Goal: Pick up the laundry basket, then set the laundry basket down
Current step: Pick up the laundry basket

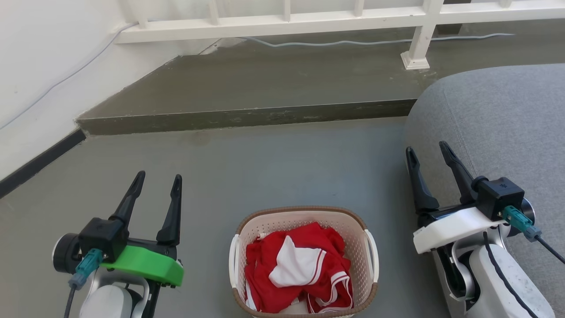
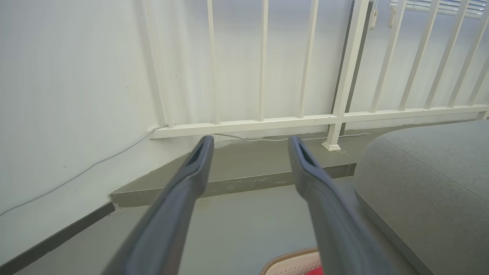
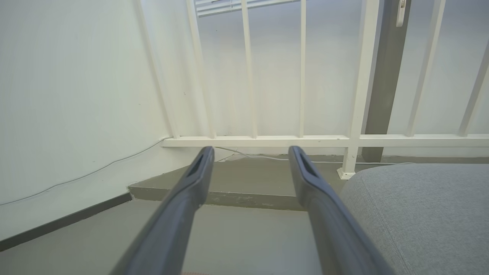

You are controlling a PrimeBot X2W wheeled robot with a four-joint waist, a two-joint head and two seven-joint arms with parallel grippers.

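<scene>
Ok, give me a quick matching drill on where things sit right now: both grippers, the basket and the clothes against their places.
Things:
1. left gripper, green mount
2. right gripper, white mount
3. cream-white perforated plastic laundry basket
4. red and white garment

Places:
A. inside the basket
B. next to the grey fabric cushion
C. on the grey floor, between the two grippers
D. lower left of the head view, fingers open

Pairs: 1-D, 2-B, 3-C, 4-A.

Grey floor (image 1: pixel 265 159), laundry basket (image 1: pixel 247 229), grey cushion (image 1: pixel 494 115)
</scene>
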